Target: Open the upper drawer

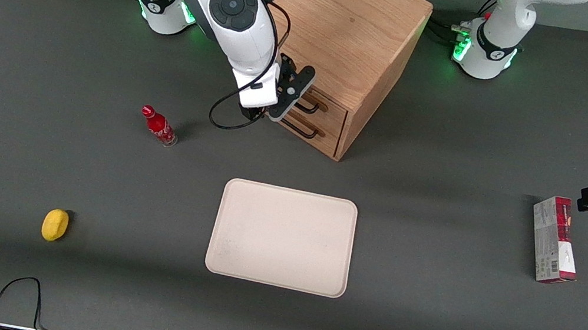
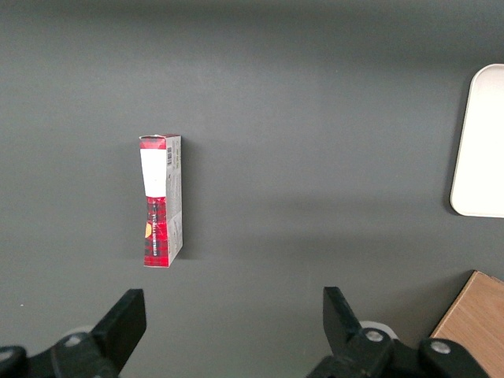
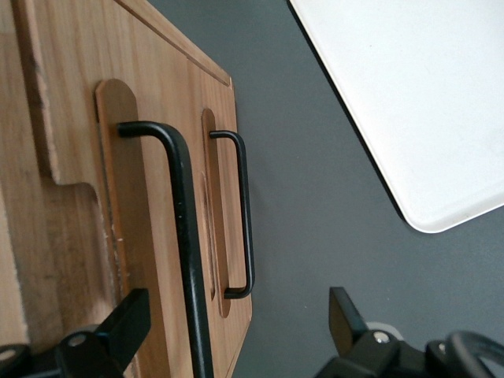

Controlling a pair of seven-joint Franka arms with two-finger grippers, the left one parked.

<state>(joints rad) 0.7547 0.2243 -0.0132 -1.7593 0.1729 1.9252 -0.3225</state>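
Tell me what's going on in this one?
The right arm has brought its gripper up in front of the small wooden cabinet. Its fingers are open, with the upper drawer's handle below them, not yet clamped. The upper drawer looks shut, flush with the lower drawer beneath it. Nearer the camera, a cream tray, a red bottle, a yellow object and a red carton lie untouched.

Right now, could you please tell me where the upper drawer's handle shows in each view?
Front view: the upper drawer's handle is on the cabinet front, above the lower handle.
Right wrist view: it is the nearer bar, left of the picture's centre.
Left wrist view: not in it.
Shared landmark: the white tray, in all three.
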